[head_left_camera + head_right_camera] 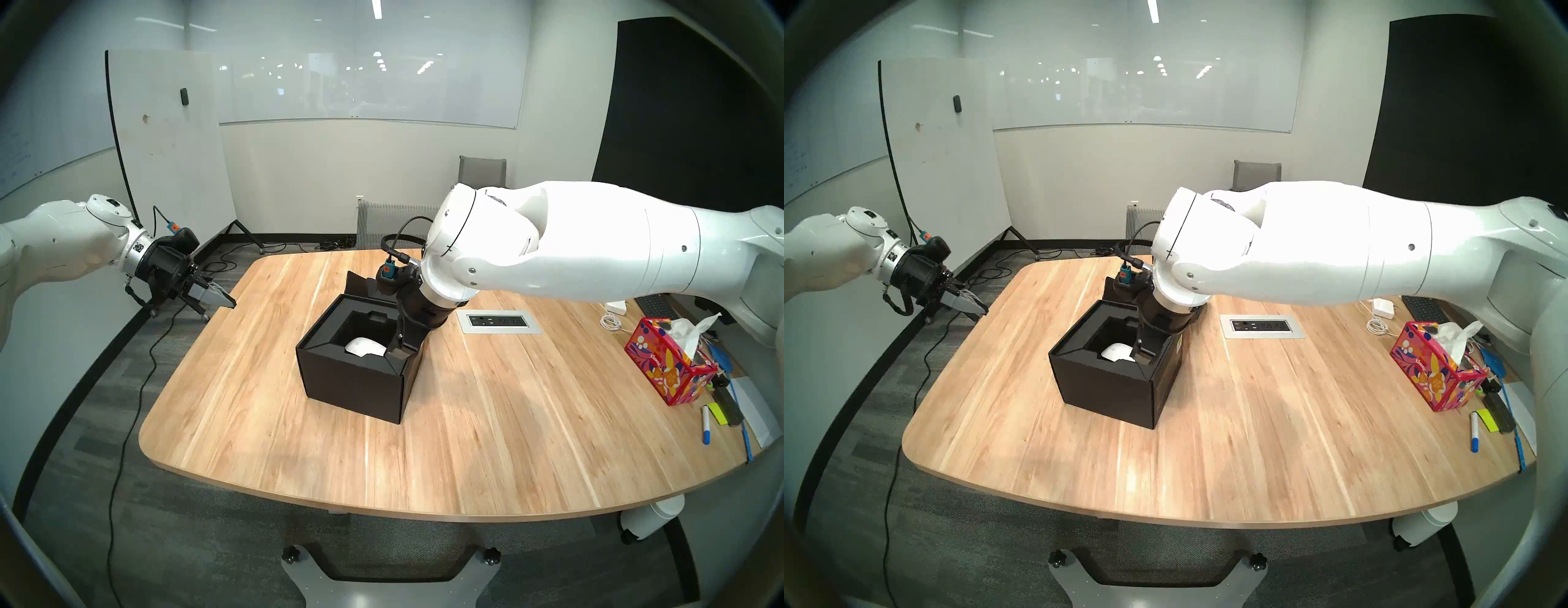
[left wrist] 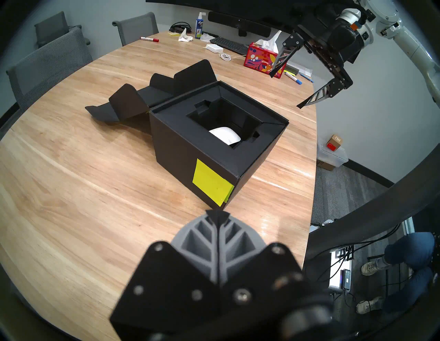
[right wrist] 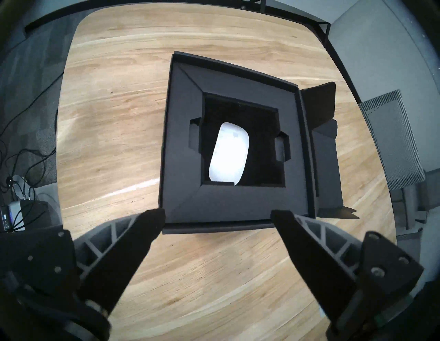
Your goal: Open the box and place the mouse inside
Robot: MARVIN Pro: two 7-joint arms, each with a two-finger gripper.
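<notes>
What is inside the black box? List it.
The white mouse lies in the recessed well of the open box's black insert. Nothing else shows there; whatever is under the mouse and the insert is hidden.

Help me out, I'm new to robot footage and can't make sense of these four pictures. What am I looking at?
A two-armed robot at a wooden table. Two pictures come from its head; the other two from cameras on each wrist. The black box stands open, its lid folded back, and the white mouse lies in its recess. The right gripper hangs over the box, open and empty. The left gripper waits off the table's edge, shut on nothing. A tissue box and pens sit at the side.
</notes>
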